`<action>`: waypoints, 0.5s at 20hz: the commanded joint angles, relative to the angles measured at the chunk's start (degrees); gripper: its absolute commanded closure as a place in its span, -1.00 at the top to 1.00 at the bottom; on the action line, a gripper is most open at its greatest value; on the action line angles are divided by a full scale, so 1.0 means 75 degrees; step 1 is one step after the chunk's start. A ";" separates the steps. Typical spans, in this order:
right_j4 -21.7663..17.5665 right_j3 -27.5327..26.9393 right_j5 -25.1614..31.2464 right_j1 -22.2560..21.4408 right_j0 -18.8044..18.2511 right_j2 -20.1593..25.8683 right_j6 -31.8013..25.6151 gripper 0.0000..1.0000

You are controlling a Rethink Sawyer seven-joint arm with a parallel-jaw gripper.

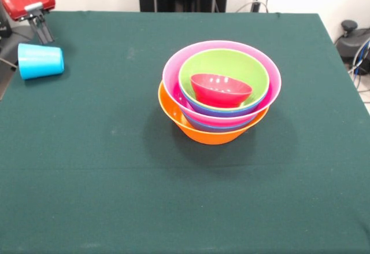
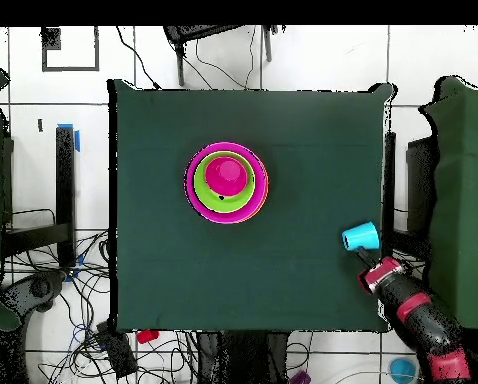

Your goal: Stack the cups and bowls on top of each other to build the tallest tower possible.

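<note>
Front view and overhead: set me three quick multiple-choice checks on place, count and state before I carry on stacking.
1. Where is the blue cup?
A. inside the red bowl
B. near the table edge by the gripper
C. under the orange bowl

2. How many bowls are nested in the pile?
A. three
B. seven
C. five

3. How does the blue cup lie?
A. on its side
B. upright on its base
C. upside down on the pile

Answers: 1 B, it sits beside the gripper, apart from the pile. 2 C, orange bowl, pink, purple-blue, lime green, red bowl. 3 A, its side rests on the table.
</note>
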 commanded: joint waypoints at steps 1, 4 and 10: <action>0.0359 -0.1232 0.0358 0.0227 0.1146 0.0257 0.0017 -1.00; 0.0562 -0.1288 0.0363 0.0185 0.1276 0.0199 0.0159 -1.00; 0.0573 -0.1169 0.0556 0.0402 0.1105 0.0237 -0.0400 -1.00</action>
